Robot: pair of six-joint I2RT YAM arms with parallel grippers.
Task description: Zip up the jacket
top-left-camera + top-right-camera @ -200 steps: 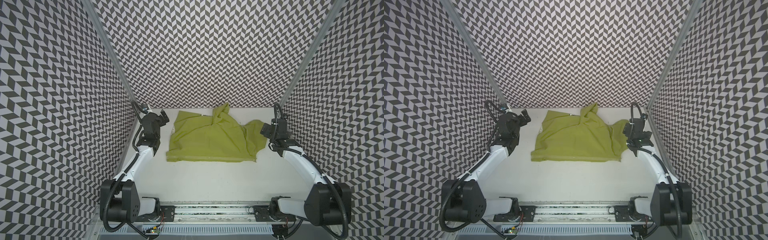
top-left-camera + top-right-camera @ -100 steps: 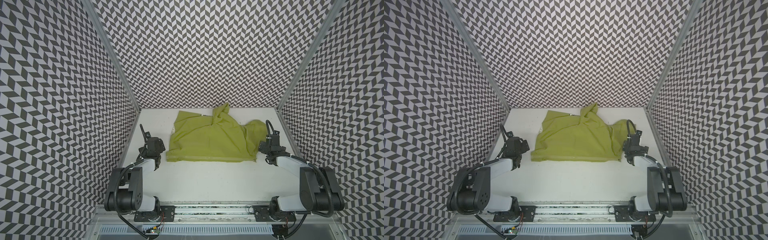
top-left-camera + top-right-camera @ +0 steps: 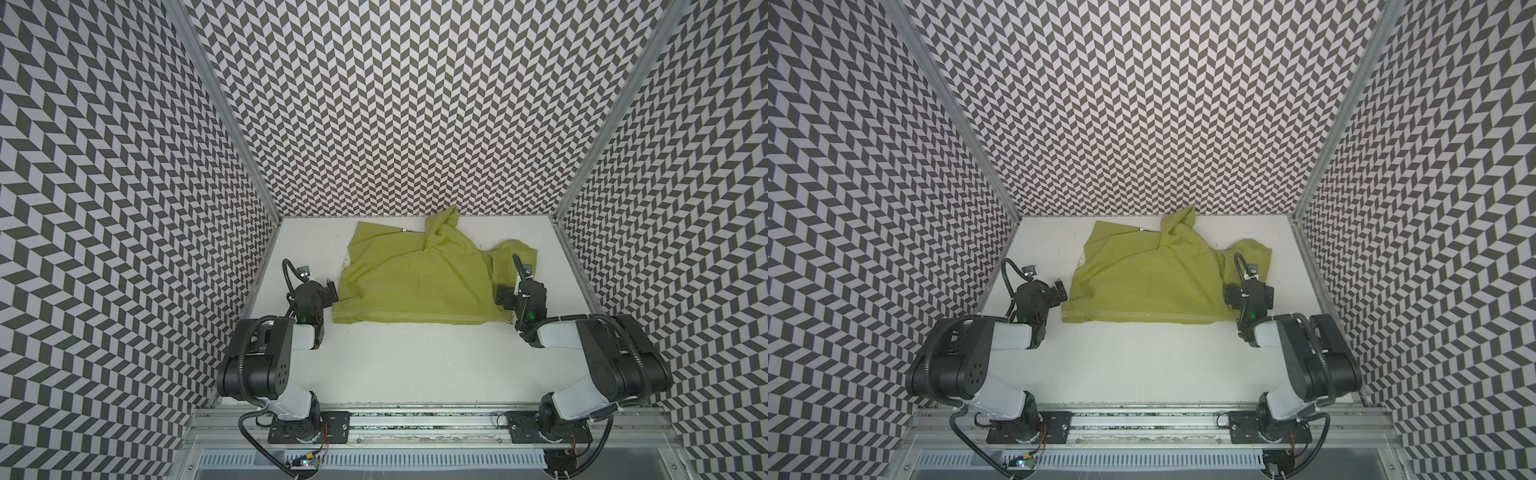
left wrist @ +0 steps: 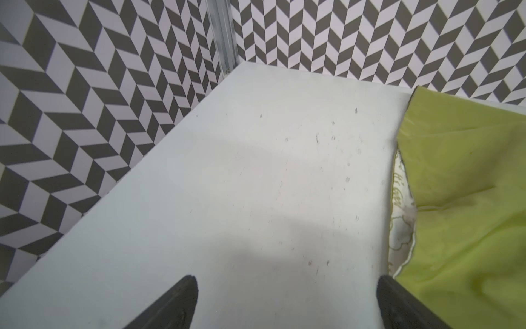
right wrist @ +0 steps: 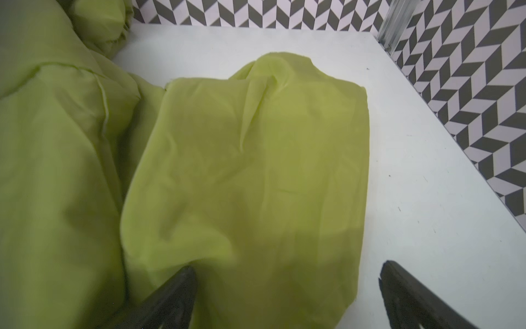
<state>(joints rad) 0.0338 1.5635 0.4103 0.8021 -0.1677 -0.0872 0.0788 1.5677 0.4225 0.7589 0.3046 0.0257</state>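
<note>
Jacket (image 3: 415, 282) lies crumpled, lime-green, at the back of the white desk (image 3: 415, 374), unmoved since a second ago. Both arms have folded back toward the front rail (image 3: 415, 419). Left hand (image 3: 328, 293) is released, just beside the jacket's left edge. Right hand (image 3: 502, 300) is released above the sleeve (image 5: 256, 171). Open desk stretches from the jacket's near edge to the rail.

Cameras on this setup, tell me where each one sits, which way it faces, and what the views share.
Top views: high over the near edge, looking down toward the back wall; the left arm, the right arm, the table and the jacket show.
Left wrist: on the left arm, facing the back left corner over bare table; open left fingers show, jacket alongside.
Right wrist: on the right arm, facing the back right corner across the jacket; open right fingers show.
Shared: all views hold the jacket.
</note>
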